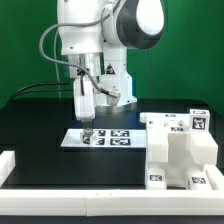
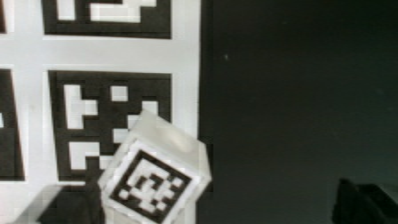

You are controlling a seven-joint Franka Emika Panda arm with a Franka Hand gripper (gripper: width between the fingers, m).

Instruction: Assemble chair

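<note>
A small white chair part (image 2: 164, 172) with a black-and-white tag on its face sits tilted at the edge of the marker board (image 2: 36, 55). In the exterior view it is a small white piece (image 1: 89, 135) right under my gripper (image 1: 88, 123). In the wrist view my gripper (image 2: 210, 205) is open. One dark fingertip (image 2: 54, 207) is close beside the part and the other (image 2: 366, 202) is far off over the black table. Nothing is clamped. Larger white chair parts (image 1: 176, 150) with tags stand grouped at the exterior view's right.
The marker board (image 1: 105, 137) lies on the black table below the arm. A white rim (image 1: 70, 188) runs along the table's front, and a white block (image 1: 6, 162) sits at the exterior view's left. Cables hang behind the arm.
</note>
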